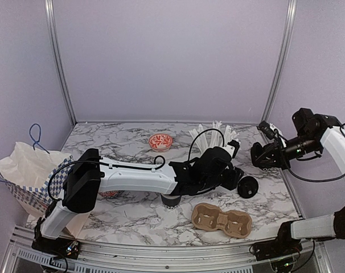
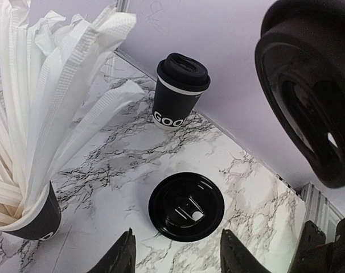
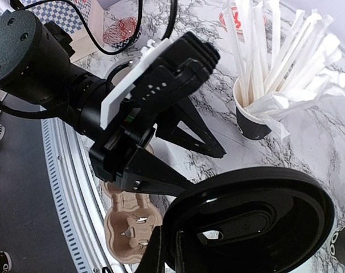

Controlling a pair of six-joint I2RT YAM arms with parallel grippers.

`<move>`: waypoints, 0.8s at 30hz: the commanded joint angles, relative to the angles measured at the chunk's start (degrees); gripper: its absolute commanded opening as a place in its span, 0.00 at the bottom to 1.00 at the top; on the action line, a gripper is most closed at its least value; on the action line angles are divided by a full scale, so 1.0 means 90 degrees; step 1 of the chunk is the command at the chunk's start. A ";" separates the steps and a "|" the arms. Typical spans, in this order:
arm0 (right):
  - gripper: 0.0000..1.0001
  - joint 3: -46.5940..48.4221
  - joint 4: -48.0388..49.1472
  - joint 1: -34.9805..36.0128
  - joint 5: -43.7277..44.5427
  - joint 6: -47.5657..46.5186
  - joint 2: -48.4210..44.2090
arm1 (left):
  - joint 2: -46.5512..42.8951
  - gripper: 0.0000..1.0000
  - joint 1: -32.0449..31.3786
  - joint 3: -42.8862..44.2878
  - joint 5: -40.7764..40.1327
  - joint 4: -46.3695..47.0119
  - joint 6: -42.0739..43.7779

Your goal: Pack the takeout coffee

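- The paper bag sits at the table's 9 o'clock. Its inside is hidden.
- The lidless cup stands at 6 o'clock under the left arm and likely awaits capping.
- The left gripper, jaws apart and empty, hovers over a loose lid. Its wrist view shows this lid, and the capped cup at the lid's 12 o'clock.
- The carrier tray lies at 5 o'clock with both holes empty, so packing looks barely begun.
- The right gripper, at 3 o'clock, is clenched on a second lid. Its wrist view shows that grip.
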 commanded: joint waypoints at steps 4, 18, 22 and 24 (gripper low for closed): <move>0.06 0.0211 0.0136 0.0047 -0.0445 0.0008 0.0091 | -0.1539 0.62 0.0010 -0.0873 0.0231 0.0317 0.0836; 0.13 0.1114 0.0578 0.1259 -0.1794 0.0190 0.0595 | -0.4268 0.90 0.0289 -0.2767 0.1159 -0.0177 0.3909; 0.13 0.1412 0.0883 0.1806 -0.2076 0.0465 0.0861 | -0.4465 0.90 0.0710 -0.2917 0.2039 0.0282 0.3715; 0.13 0.1590 0.0950 0.1934 -0.2222 0.0511 0.1065 | -0.4533 0.90 0.0838 -0.3029 0.2246 0.0512 0.3588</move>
